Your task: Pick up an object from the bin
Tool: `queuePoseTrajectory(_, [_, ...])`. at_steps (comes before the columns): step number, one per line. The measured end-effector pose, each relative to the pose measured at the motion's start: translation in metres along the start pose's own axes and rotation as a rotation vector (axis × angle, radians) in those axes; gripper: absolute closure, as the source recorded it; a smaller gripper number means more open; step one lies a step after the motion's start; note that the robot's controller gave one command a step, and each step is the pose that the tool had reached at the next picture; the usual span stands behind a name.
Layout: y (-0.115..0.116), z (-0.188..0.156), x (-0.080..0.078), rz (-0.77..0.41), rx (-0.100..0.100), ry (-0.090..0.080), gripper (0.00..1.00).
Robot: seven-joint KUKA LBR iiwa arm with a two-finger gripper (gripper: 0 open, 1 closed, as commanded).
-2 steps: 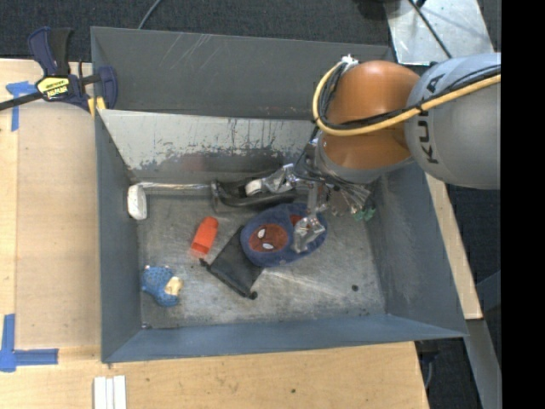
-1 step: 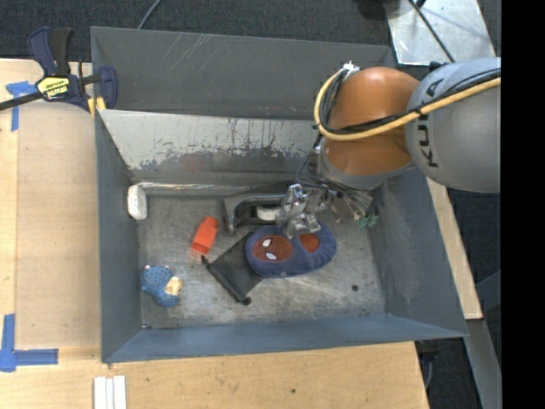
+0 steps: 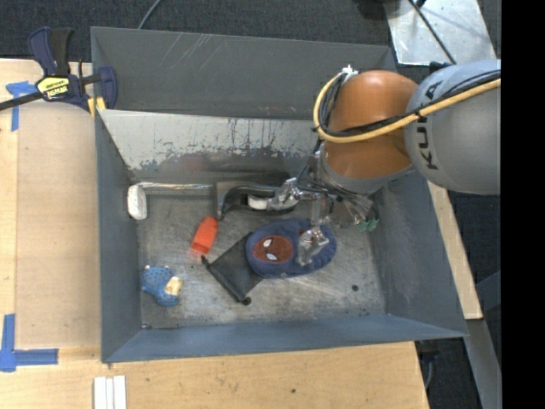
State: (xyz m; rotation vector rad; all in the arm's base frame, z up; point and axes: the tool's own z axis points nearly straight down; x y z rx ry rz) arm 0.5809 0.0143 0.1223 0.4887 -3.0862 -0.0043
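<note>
Orange wrist cover (image 3: 366, 130) tops pincer (image 3: 313, 244) over round blue toy (image 3: 264, 265); its spread unclear

One camera above the grey metal bin (image 3: 255, 83), looking down and somewhat from one side, close enough that the bin spans most of the frame, arm (image 3: 460, 130) reaching in from the right

The grey metal bin (image 3: 336, 292) bears a white roll (image 3: 137, 202) at left rear; a black bent bar (image 3: 232, 196) by the back wall; an orange block (image 3: 203, 235); a black flat piece (image 3: 228, 274) just beside a round blue pouch (image 3: 281, 250); a blue toy (image 3: 160, 285) front left.
</note>
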Motion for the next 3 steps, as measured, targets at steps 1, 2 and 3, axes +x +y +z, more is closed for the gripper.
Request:
queuePoseTrajectory(1, [0.007, 0.036, -0.010, -0.209, 0.003, 0.000, 0.00])
queuePoseTrajectory(2, [0.006, 0.033, -0.014, -0.208, 0.007, -0.013, 1.00])
queuePoseTrajectory(3, [0.003, -0.115, 0.002, -0.280, 0.013, -0.027, 1.00])
